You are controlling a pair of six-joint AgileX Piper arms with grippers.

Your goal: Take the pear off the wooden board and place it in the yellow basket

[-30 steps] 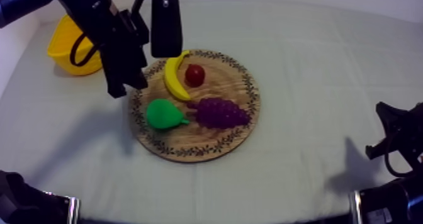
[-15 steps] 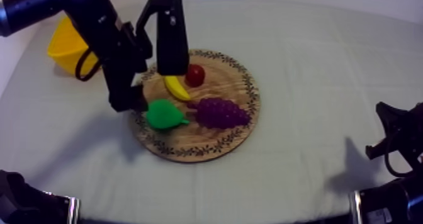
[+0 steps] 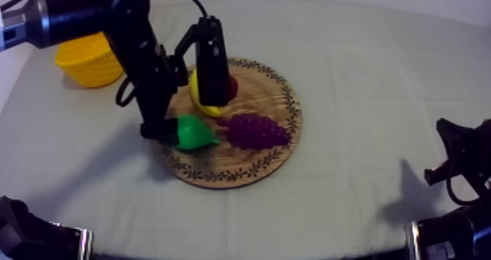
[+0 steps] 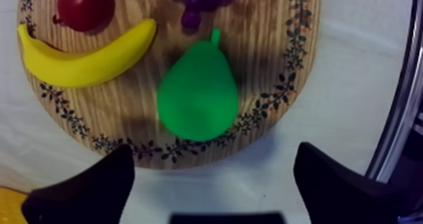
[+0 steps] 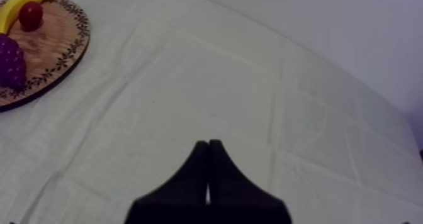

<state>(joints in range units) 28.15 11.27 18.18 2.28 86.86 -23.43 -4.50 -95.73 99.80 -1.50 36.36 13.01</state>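
Observation:
The green pear (image 3: 193,132) lies on the round wooden board (image 3: 286,142), at its left side, stem toward the grapes (image 3: 256,130). My left gripper (image 3: 184,115) hangs over the board's left edge, just above the pear. In the left wrist view its black fingers (image 4: 94,189) stand wide apart, and the pear (image 4: 197,97) lies a little ahead of the gap with nothing held. The yellow basket (image 3: 86,58) stands at the table's far left. My right gripper (image 5: 208,151) is shut on nothing, low at the right side (image 3: 457,157).
A banana (image 4: 88,60) and a small red fruit (image 4: 85,6) lie on the board beyond the pear, with the grapes (image 4: 201,0) beside them. The left arm crosses between basket and board. Bare cloth (image 3: 380,80) spreads to the right of the board.
My left gripper has come down and forward from the board's far-left rim to the pear, and its fingers have spread wider. The right arm has not moved.

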